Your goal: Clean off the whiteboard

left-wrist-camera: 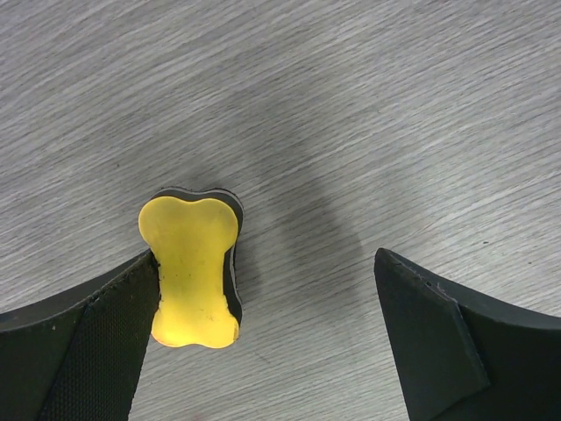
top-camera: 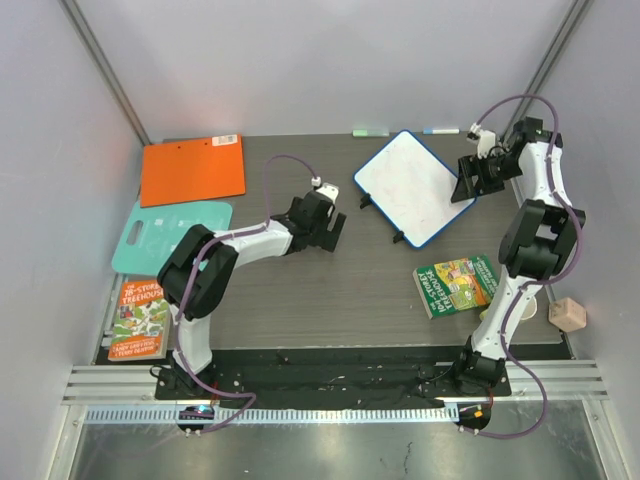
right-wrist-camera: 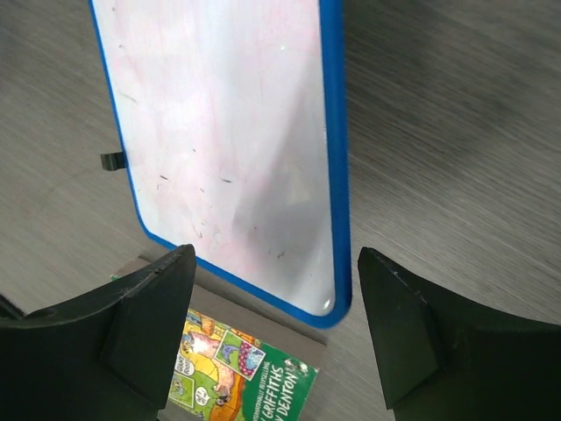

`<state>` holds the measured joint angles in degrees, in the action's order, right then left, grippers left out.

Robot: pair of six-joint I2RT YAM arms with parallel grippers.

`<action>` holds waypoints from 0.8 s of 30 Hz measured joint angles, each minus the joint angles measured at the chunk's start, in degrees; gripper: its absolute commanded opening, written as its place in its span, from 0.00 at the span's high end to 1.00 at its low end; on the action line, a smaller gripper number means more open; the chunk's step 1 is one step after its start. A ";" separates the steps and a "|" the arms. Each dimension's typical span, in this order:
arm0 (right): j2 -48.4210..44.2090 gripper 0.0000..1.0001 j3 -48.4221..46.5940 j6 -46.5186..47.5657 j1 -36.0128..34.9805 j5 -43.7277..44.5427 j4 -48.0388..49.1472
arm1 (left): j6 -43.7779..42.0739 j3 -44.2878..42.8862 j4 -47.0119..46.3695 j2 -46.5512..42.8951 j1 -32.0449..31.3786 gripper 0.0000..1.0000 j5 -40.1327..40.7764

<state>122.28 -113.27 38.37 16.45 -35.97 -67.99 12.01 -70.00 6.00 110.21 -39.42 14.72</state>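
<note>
While the left gripper (left-wrist-camera: pixel 263 263) holds its jaws spread wide over the table (left-wrist-camera: pixel 394 105), we see a yellow bone-shaped eraser (left-wrist-camera: pixel 193 267) lying flat between them. Its side is against the left finger (left-wrist-camera: pixel 96 342) and the other finger is well apart, so nothing is clamped.

Moving right, the whiteboard (top-camera: pixel 410 185) sits far right of centre on the table, turned diagonal. Its long axis runs far-left to near-right, and one corner points at the back wall. The surface is mostly white with faint dark specks.

The right gripper (right-wrist-camera: pixel 276 263) hovers at the board's right corner, jaws open, gripping nothing. The blue frame shows between its fingers; we cannot tell if they touch it.

A green book (top-camera: pixel 458 285) lies near the board's near edge.
</note>
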 measured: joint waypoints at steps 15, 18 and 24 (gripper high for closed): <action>-13.07 0.12 4.59 -16.50 -0.09 14.82 18.93 | 10.29 1.11 1.81 -1.20 9.99 0.00 -20.65; -18.62 0.12 5.07 -18.23 -1.49 14.82 21.64 | 13.60 1.86 0.81 -1.20 14.36 0.00 -26.27; -25.92 0.13 5.07 -18.49 -15.10 13.73 25.55 | 14.82 3.76 1.29 -3.26 15.32 0.00 -25.05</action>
<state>96.36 -108.20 19.88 1.34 -22.24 -42.44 26.83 -66.24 7.29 106.96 -24.10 -10.33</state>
